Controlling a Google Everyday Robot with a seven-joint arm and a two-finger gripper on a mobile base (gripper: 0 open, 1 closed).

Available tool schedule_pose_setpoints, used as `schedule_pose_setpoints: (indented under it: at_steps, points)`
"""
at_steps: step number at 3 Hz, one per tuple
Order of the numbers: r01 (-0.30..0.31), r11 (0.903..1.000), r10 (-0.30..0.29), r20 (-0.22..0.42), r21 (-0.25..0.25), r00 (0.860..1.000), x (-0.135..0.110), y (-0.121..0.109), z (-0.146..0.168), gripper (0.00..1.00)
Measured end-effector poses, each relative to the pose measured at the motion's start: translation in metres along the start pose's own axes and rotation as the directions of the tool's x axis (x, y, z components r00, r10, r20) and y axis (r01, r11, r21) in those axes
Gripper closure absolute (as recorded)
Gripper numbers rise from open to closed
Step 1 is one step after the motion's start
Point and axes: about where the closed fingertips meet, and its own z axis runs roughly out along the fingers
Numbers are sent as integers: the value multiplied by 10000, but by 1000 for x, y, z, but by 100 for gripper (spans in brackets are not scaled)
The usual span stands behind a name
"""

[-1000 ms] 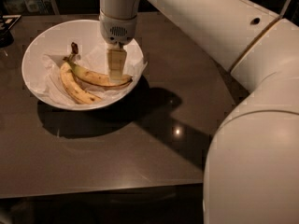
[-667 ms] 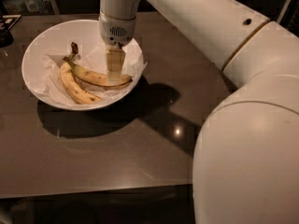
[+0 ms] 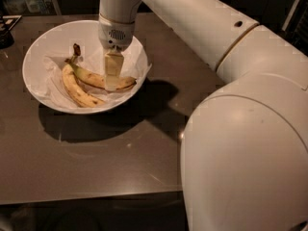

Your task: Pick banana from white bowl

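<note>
Since the previous frames, the robot's arm (image 3: 202, 28) has swung its near bulk further across the near right corner of the worktop (image 3: 120, 162), and the gripper (image 3: 112, 84) has dropped a little lower into the bowl. You should note the following, in order of size.

Arm: it reaches from the near right corner to the far left quarter, with the wrist pointing straight down.

Worktop: dark, glossy and level. It carries the arm's shadow just right of the bowl. A dark object (image 3: 5, 35) sits at the far left edge, too dim to identify. The room beyond the far edge is dark.

White bowl (image 3: 57, 37): it stands near the far left corner, lined with crumpled paper (image 3: 48, 76).

Banana (image 3: 91, 78): it lies in the bowl, brown-streaked, with its dark tip towards the right edge. A second, paler banana (image 3: 77, 91) lies just beside it on the near-left side.

Gripper: it is coming down at the brown-streaked banana's middle. You cannot tell from this view whether the claw is spread or pinching the fruit.

Progress, as a judgement: the approach is at least well advanced. Grasp is unconfirmed and the fruit is not yet lifted. Securing the hold and raising it clear of the rim remain.
</note>
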Motion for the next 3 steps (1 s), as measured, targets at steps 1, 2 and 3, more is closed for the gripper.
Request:
schedule_pose_setpoints:
  at_steps: [1,2,3]
  points:
    - [-33,9997,34,38,-234,10000,-4,-2,7,35]
    - [-131,9989,132,1,-446,9999,-4,-5,16,35]
    - [-164,9977,153,-172,-657,9997,-3,-8,27,33]
